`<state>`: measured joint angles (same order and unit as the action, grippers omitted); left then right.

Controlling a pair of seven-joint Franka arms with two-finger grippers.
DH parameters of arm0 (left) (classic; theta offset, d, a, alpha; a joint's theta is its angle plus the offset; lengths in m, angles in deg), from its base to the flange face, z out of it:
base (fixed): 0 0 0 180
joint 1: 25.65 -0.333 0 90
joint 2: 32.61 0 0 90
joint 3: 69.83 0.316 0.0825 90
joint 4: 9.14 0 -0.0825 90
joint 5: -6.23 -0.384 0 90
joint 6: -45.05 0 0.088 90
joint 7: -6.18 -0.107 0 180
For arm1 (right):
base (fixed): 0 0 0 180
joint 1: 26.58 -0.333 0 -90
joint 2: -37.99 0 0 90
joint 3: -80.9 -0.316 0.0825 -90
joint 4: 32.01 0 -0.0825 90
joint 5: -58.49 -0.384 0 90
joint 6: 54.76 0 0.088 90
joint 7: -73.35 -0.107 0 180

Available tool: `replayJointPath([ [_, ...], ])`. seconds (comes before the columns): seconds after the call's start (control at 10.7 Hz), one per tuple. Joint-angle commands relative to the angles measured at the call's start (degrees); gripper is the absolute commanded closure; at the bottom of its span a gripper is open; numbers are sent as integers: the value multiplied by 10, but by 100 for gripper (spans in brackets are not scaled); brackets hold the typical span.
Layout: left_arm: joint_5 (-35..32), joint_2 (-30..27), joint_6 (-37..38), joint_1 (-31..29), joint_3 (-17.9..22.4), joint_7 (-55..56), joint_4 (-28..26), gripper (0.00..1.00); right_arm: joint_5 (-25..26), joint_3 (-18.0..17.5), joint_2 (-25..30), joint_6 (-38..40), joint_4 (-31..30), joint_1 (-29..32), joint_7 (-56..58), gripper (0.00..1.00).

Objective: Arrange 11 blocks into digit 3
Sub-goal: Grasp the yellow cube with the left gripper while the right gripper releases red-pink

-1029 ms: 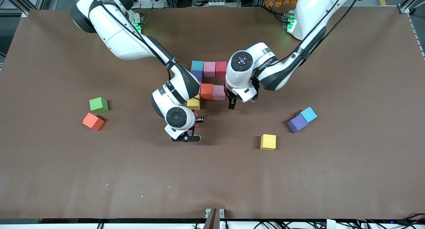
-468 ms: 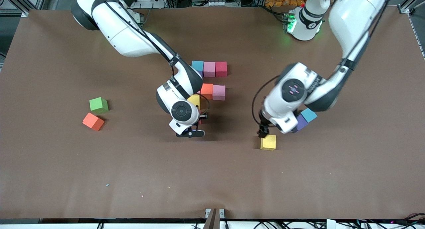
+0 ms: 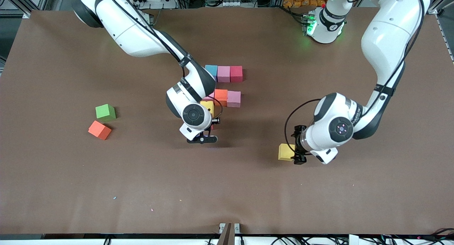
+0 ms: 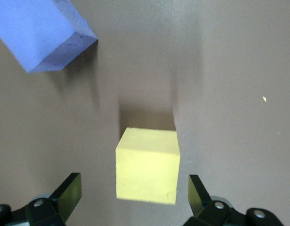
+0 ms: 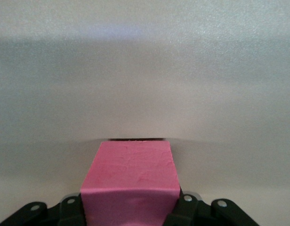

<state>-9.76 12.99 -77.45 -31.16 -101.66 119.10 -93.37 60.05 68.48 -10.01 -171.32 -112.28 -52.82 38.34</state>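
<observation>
The partial digit 3 shows in the front view: a light blue block [image 3: 211, 70], a pink block [image 3: 223, 74] and a red block [image 3: 236, 74] in a row, then nearer the camera an orange [image 3: 221, 97], a pink [image 3: 233, 98] and a yellow block [image 3: 207, 106]. My right gripper [image 3: 210, 127] is shut on a pink block [image 5: 131, 183] beside that yellow block. My left gripper [image 3: 296, 151] is open, above a loose yellow block [image 3: 286, 152], which lies below its fingers [image 4: 147, 165]. A purple block [image 4: 41, 33] lies close by.
A loose orange block [image 3: 99, 130] and the green cube [image 3: 105, 111] lie toward the right arm's end of the table. My right arm hides part of the figure. My left arm hides the purple block in the front view.
My left arm has swung from the figure out over the loose yellow block, now covering the purple and blue blocks. My right gripper shifted slightly toward the figure, holding its block.
</observation>
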Motion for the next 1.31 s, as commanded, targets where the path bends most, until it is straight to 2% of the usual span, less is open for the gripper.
replayJointPath([
  [0.0, 12, 22, 21, 13, 16, -26, 35, 0, 9, 0, 37, -42, -59, 4, -3, 66],
  [0.19, 11, 25, 20, 25, 24, -38, 42, 0, 9, 0, 48, -77, -85, 6, 3, 66],
  [0.84, 11, 41, 14, 80, 78, -56, 57, 0, 9, 0, 56, -77, -101, 6, 5, 66],
  [0.94, 11, 45, 12, 80, 78, -57, 57, 0, 9, -1, 56, -77, -101, 7, 4, 50],
  [1.03, 11, 47, 11, 81, 78, -60, 57, 0, 8, 0, 57, -76, -99, 6, -1, 1],
  [1.22, 10, 52, 11, 85, 79, -67, 56, 0, 8, -1, 61, -71, -96, 5, -2, 0],
])
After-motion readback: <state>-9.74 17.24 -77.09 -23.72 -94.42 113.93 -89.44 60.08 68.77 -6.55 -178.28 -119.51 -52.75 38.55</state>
